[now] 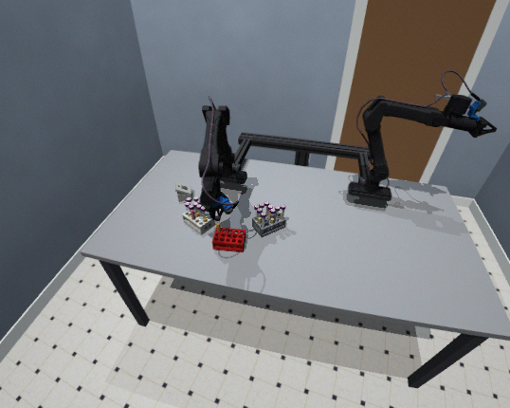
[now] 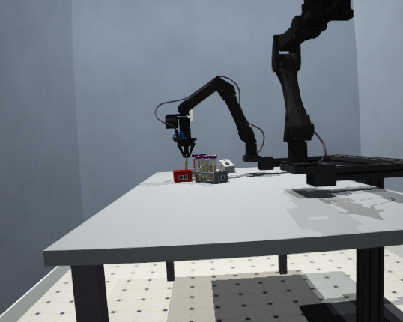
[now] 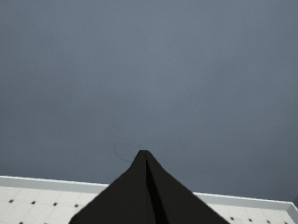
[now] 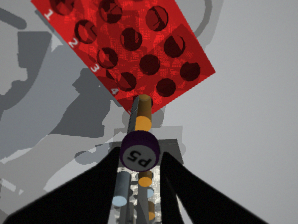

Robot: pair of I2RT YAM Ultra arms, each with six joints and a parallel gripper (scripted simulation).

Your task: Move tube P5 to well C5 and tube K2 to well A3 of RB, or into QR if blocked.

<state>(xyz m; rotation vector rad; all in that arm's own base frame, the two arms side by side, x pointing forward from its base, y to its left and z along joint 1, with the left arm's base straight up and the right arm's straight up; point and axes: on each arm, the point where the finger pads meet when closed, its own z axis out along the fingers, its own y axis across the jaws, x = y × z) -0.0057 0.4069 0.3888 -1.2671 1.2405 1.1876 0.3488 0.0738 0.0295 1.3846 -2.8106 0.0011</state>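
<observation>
Tube P5 [image 1: 218,225] [image 2: 186,164] [image 4: 141,151], glassy, purple-capped, amber-filled, slender

Lab-type room: racks of purple-capped clear tubes [image 1: 197,206] [image 2: 206,165] on a plain grey bench [image 1: 344,247] [image 2: 212,210].
</observation>
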